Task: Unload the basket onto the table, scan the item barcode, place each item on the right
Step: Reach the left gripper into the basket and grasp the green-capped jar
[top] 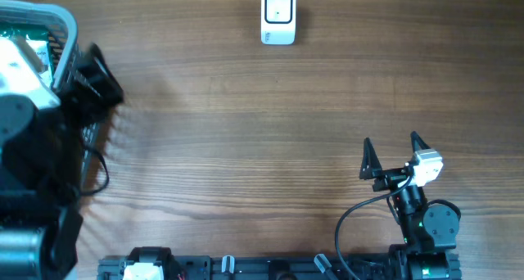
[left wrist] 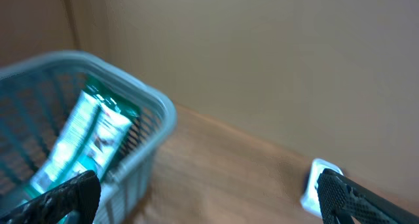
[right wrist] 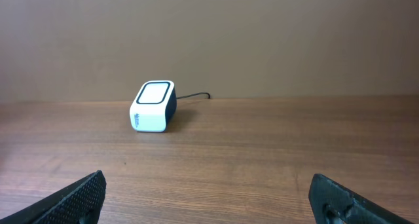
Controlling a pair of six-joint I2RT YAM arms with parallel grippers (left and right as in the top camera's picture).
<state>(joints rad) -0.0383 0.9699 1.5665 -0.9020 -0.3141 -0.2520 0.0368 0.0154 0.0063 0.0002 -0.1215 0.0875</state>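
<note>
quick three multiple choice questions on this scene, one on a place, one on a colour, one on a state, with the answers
1. Where on the table does the scanner stand?
A. at the robot's near edge
B. at the far edge, about mid-width
C. at the left corner

2. What colour is the packet in the basket?
A. green and white
B. red
C. plain yellow

3. How is the right gripper?
A. shut on the scanner
B. shut on the packet
C. jaws open, holding nothing

Answers:
1 B, the overhead view shows it at the top, centred.
2 A, the left wrist view shows green print on white.
3 C, its jaws stand wide apart over bare wood.
</note>
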